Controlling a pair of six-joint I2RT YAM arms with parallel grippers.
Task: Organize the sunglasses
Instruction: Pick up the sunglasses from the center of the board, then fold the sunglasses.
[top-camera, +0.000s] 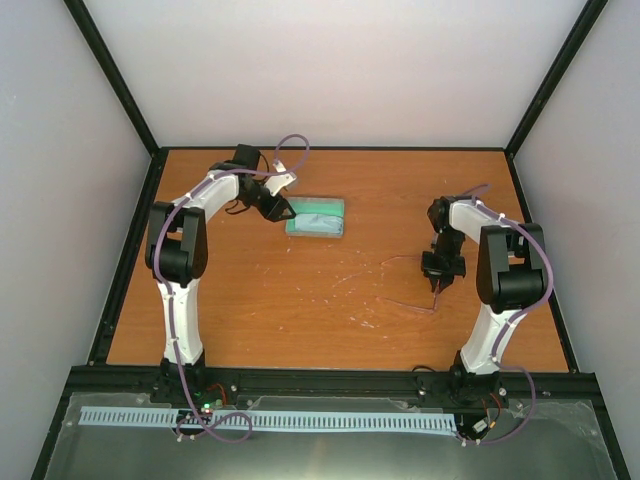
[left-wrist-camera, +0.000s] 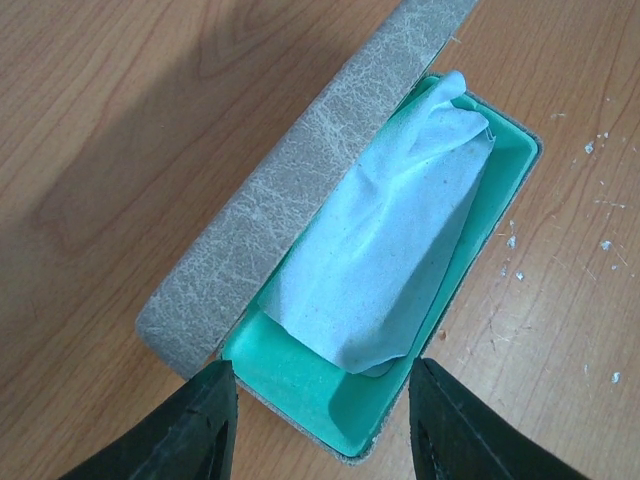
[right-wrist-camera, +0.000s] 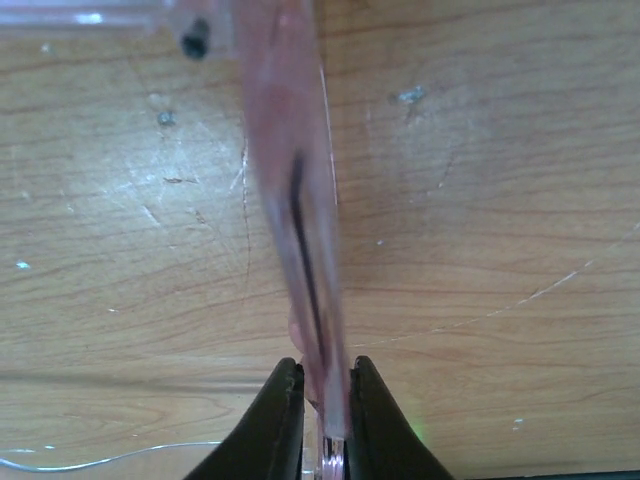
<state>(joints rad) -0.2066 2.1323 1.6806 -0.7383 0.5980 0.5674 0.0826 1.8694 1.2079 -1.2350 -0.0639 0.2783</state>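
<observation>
The sunglasses (right-wrist-camera: 295, 200) are pink and translucent, and my right gripper (right-wrist-camera: 326, 400) is shut on their frame just above the wooden table. In the top view they show only as thin wiry lines (top-camera: 410, 304) beside the right gripper (top-camera: 437, 282). The grey case (left-wrist-camera: 290, 180) lies open with its green inside (left-wrist-camera: 300, 370) up, and the pale blue cloth (left-wrist-camera: 385, 250) lies crumpled in it. My left gripper (left-wrist-camera: 320, 425) is open and empty, hovering over the near end of the case. In the top view the left gripper (top-camera: 283, 210) is at the left end of the case (top-camera: 318, 218).
The wooden table (top-camera: 330, 300) is bounded by a black frame and white walls. Small white specks and scratches (left-wrist-camera: 600, 200) mark the wood beside the case. A clear strip (right-wrist-camera: 90, 18) shows at the top of the right wrist view.
</observation>
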